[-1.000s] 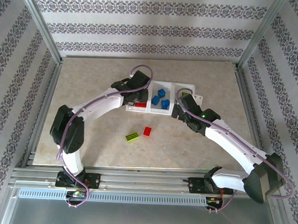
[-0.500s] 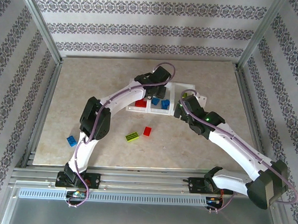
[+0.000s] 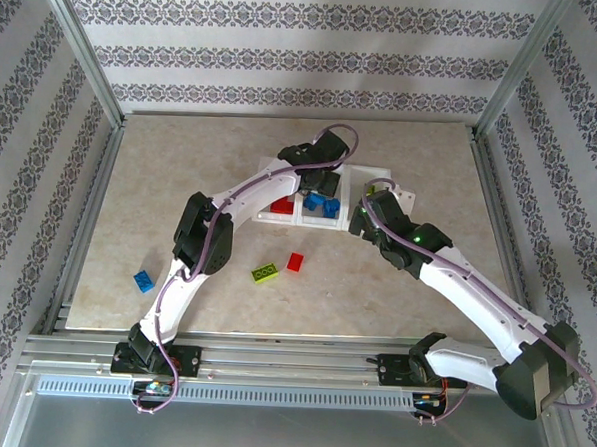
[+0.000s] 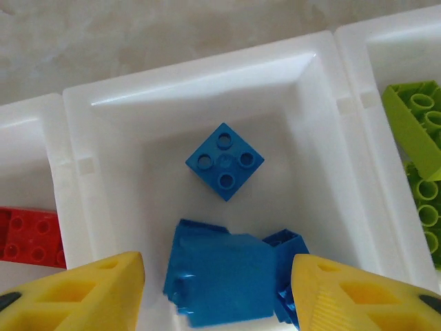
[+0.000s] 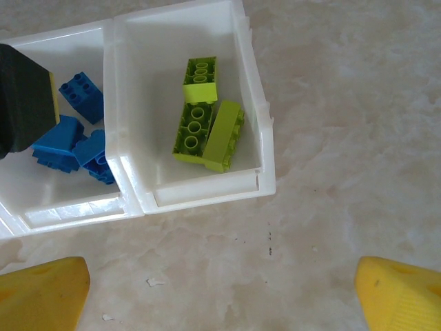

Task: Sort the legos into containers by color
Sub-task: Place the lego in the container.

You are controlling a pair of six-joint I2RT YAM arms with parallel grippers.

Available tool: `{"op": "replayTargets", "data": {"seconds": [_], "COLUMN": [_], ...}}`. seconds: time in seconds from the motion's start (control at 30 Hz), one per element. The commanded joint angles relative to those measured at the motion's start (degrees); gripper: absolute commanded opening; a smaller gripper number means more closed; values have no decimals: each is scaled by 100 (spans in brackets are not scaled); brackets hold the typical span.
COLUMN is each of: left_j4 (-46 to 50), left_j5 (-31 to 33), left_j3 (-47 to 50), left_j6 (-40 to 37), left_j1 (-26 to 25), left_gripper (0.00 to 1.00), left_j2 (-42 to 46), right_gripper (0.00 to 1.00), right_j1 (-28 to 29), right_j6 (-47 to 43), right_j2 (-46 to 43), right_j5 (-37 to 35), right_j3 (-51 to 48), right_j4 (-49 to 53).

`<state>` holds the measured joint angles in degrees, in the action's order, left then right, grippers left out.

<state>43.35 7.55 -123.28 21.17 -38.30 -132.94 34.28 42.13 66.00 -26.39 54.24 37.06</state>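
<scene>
The white three-compartment tray [image 3: 379,174] sits mid-table. My left gripper [image 3: 319,185] hovers over its middle compartment, open. Between its yellow fingers [image 4: 96,289] a blurred blue brick [image 4: 220,283] touches neither finger, beside another blue brick [image 4: 288,249] and a square blue one [image 4: 224,161]. A red brick [image 4: 31,236] lies in the left compartment, and lime green bricks [image 5: 207,124] fill the right one. My right gripper [image 5: 222,276] stands open over bare table, just in front of the green compartment. Loose on the table are a green brick [image 3: 266,272], a red brick [image 3: 295,261] and a blue brick [image 3: 143,279].
Metal frame posts [image 3: 82,62] and patterned walls enclose the marble table. The left arm's elbow [image 3: 202,241] hangs over the table left of the loose green brick. The right arm [image 3: 475,293] stretches across the near right.
My left arm swung right, from the red compartment to over the blue one, uncovering the loose blue brick at the left. The right gripper barely shifted.
</scene>
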Motion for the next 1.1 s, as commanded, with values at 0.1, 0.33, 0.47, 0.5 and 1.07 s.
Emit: {"op": "replayTargets", "data": {"seconds": [0.1, 0.33, 0.47, 0.5, 1.07], "left_j4": [339, 340, 106, 24, -1101], "left_j5": [53, 172, 229, 234, -222], "left_j3": [-196, 90, 651, 870, 4997], "left_j6": [-120, -114, -82, -57, 775], "left_j1": [-125, -217, -273, -283, -575], "left_gripper": [60, 65, 70, 71, 77], "left_j2": [183, 721, 1220, 1372, 3459], "right_gripper": [98, 98, 98, 98, 98], "right_j1": [44, 49, 52, 47, 49], "right_j6": [41, 59, 67, 75, 197], "right_j2": [-122, -174, -167, -166, -120], "right_j5": [-199, -217, -227, -221, -263], "right_j3": [6, -10, -27, -24, -45], "right_j4": [47, 47, 47, 47, 43]}}
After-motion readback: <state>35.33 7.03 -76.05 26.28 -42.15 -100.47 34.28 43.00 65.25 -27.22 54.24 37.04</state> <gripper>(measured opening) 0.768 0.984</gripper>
